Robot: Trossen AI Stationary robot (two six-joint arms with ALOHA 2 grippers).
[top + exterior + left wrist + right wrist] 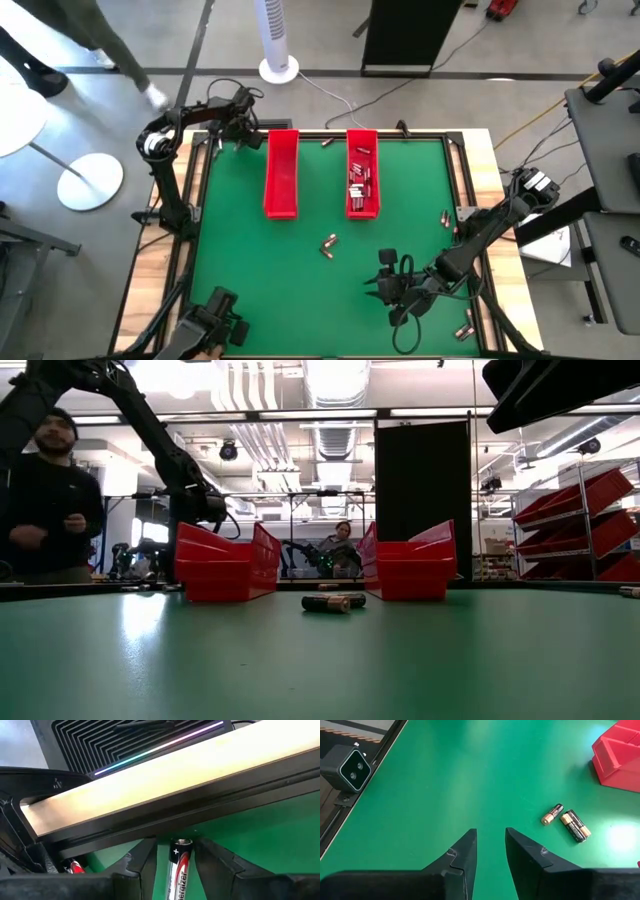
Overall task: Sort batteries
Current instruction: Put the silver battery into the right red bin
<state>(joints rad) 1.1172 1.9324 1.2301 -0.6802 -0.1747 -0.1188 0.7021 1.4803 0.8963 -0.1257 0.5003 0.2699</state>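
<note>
Left gripper [175,870] jaws narrow around battery [178,870] at mat's far-left corner, beside left tray [282,175]. Right gripper [491,851] jaws slightly apart, empty, near loose batteries [567,821]. Risk: light grip, battery slips, rolls under frame rail [165,795].

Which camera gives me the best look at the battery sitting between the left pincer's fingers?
The left wrist view: the Energizer battery fills the gap between the left pincer fingers, with its plus end and label readable. In the high view the left pincer is at the far left corner and the battery can't be made out. The low and right wrist views don't show it.
</note>
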